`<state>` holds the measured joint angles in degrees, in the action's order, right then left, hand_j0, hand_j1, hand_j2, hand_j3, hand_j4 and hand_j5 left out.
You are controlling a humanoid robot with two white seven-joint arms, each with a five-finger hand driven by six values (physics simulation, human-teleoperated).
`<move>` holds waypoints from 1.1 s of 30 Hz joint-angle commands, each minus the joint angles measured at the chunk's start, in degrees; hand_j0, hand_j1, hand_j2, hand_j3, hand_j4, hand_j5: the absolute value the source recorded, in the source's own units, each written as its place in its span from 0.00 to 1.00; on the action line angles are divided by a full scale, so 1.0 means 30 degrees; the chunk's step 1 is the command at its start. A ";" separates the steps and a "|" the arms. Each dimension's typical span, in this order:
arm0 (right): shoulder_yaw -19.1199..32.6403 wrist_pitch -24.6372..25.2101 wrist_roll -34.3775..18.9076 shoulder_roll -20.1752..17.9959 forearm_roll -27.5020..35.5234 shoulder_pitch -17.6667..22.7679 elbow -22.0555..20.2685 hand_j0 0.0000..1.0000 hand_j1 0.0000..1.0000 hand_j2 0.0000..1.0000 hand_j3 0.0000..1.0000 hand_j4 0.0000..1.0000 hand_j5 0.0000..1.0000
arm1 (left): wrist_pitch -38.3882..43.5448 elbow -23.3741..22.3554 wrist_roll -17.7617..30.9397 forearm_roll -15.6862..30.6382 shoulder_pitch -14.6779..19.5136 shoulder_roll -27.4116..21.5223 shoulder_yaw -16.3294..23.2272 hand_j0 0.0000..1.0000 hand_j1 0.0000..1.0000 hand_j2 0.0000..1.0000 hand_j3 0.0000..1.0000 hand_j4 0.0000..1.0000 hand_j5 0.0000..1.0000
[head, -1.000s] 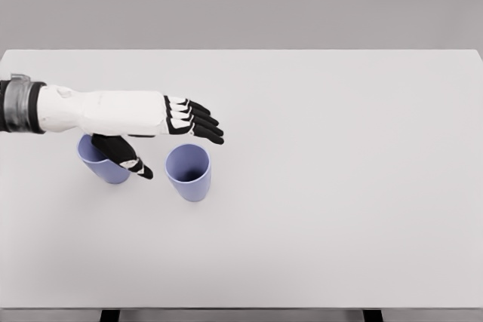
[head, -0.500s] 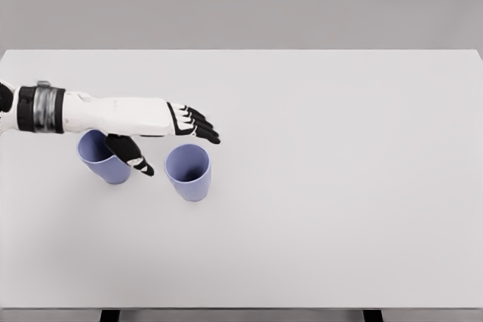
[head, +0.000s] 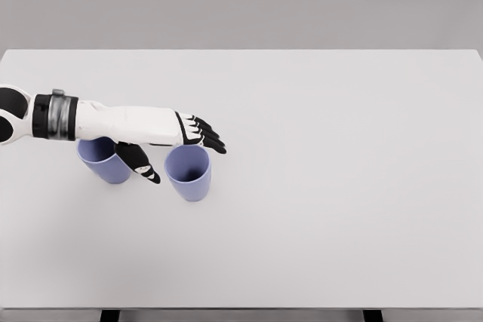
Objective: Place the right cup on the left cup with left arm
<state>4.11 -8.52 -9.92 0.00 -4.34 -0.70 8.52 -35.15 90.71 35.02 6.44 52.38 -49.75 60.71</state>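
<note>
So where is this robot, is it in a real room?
Probably not a real room: it looks like a computer-made test space. The white table is plain, the wall behind is flat grey, and only two purple cups, the left cup and right cup, stand by the left hand.

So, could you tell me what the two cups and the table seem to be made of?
Right cup and left cup: probably matte plastic, uniform lavender, thin rims, no glare. Table: smooth matte white surface, perhaps laminate; as a simulator render, this stays open.

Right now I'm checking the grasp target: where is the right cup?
Head view, left of centre: right cup stands beside the left cup, just under the left hand.
</note>
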 commanded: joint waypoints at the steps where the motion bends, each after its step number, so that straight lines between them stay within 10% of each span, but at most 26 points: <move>1: 0.0006 -0.0002 -0.0004 0.0000 0.0012 0.0000 0.0002 1.00 1.00 1.00 1.00 1.00 1.00 | 0.0050 -0.0003 -0.0007 0.0139 0.0000 -0.0027 -0.0021 1.00 1.00 1.00 1.00 1.00 1.00; 27: 0.0006 -0.0002 -0.0004 0.0000 -0.0017 0.0000 0.0002 1.00 1.00 1.00 1.00 1.00 1.00 | 0.0050 -0.1409 -0.0007 -0.2468 -0.1142 0.1497 -0.0284 1.00 1.00 1.00 1.00 1.00 1.00; 29: 0.0006 -0.0002 -0.0004 0.0000 -0.0017 0.0000 0.0002 1.00 1.00 1.00 1.00 1.00 1.00 | 0.0050 -0.1409 -0.0007 -0.2439 -0.1172 0.1497 -0.0255 0.76 0.76 0.76 0.76 0.76 0.76; 33: 0.0006 -0.0002 -0.0004 0.0000 0.0012 0.0000 0.0002 1.00 1.00 1.00 1.00 1.00 1.00 | 0.0050 -0.1556 -0.0007 -0.2380 -0.1172 0.1409 -0.0284 0.70 0.70 0.70 0.70 0.70 0.70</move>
<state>4.12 -8.52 -9.92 0.00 -4.34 -0.70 8.52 -35.02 86.17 35.00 -0.72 48.87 -45.40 59.90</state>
